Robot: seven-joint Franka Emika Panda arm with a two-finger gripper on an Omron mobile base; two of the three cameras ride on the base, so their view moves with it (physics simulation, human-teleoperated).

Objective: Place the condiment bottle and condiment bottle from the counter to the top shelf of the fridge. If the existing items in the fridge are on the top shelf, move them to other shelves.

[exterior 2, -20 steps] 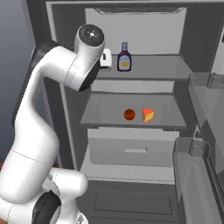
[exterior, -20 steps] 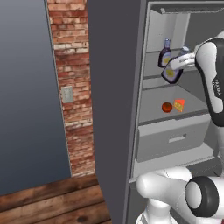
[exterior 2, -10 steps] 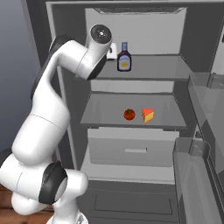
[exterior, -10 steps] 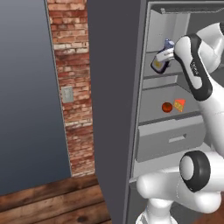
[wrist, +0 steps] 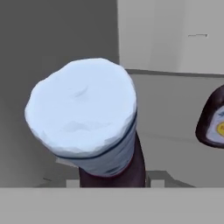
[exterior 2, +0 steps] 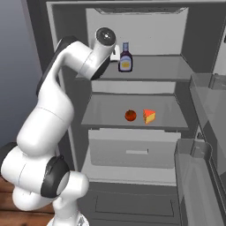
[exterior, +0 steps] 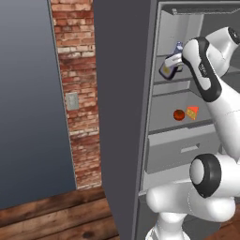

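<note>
My gripper is shut on a dark condiment bottle with a white cap. It holds the bottle tilted at the left end of the fridge's top shelf. A second condiment bottle stands upright on that shelf, just right of my hand, and its dark body appears at the right edge of the hand view. The red tomato and the orange cheese wedge lie side by side on the shelf below. The counter is out of view.
The fridge door stands open at the right, away from my arm. Door racks jut out at the right. A wide drawer sits under the lower shelf. A brick wall stands beyond the fridge's left side wall.
My arm has swung up and further into the fridge, carrying the held bottle toward the standing one. The standing bottle, tomato and cheese have not moved.
</note>
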